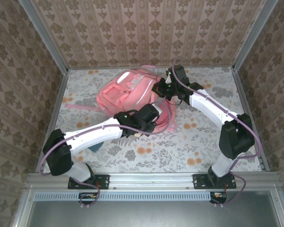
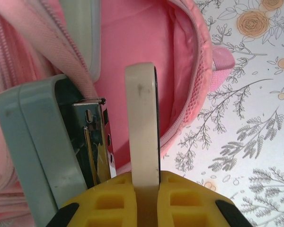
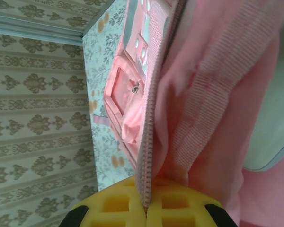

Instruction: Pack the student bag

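The student bag (image 1: 123,92), a big soft pink fabric backpack with white trim patches, lies near the far edge of the flower-printed tabletop (image 1: 189,142), about midway along it. Its main compartment is unzipped.

The right claw (image 3: 146,208) is pinched shut on the bag's ribbed zip edge (image 3: 149,118), probably to lift that limp rim so the mouth stays open. A coarse woven pink strap (image 3: 203,109) hangs just beside the zip.

The left claw (image 2: 144,182) is at the mouth, jaws narrow around a cream-white flat piece (image 2: 142,132) with a rounded end and a dark edge; what it is I cannot tell. It points into the smooth pink lining, which suggests it is being fed inside.

Just beside it sits a pale green plastic stapler (image 2: 38,142) with a shiny metal magazine, and a pink webbing band runs behind its upper end. The stapler is hard and boxy where the bag is slack, so the fabric will likely sag around it.
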You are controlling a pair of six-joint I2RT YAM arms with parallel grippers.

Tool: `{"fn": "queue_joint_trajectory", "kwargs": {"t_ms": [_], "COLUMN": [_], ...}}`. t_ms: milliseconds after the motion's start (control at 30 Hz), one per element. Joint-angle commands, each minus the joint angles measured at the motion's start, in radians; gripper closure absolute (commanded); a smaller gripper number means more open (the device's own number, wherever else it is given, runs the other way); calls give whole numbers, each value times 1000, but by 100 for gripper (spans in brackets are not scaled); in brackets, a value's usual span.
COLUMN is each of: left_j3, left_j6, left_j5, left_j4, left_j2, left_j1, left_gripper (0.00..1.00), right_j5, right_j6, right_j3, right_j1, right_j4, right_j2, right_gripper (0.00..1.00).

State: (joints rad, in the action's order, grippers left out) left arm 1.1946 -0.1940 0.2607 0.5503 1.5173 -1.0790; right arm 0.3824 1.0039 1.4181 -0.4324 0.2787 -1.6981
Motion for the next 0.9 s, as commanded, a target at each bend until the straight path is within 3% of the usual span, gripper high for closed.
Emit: {"fn": "queue_joint_trajectory", "kwargs": {"t_ms": [0,200,600,867], "left_j3": [65,125,42,70], "left_j6": [96,150,70,74], "left_j5": [4,16,34,27], "left_j4": [-97,-102,-63,-94], "left_j2": [43,82,-25,31], "left_j1": [-34,-77,-149,-152], "left_gripper": [97,98,98,99], "right_j5": [155,173,148,162], "right_j6": [87,102,51,67], "right_j3": [5,6,23,48], "right_j1": [-19,-19,-8,-17], "right_j4": [-151,-156,-89,-91], "right_j2": [-3,-14,-40,-44], "right_gripper": [100,100,100,100]}}
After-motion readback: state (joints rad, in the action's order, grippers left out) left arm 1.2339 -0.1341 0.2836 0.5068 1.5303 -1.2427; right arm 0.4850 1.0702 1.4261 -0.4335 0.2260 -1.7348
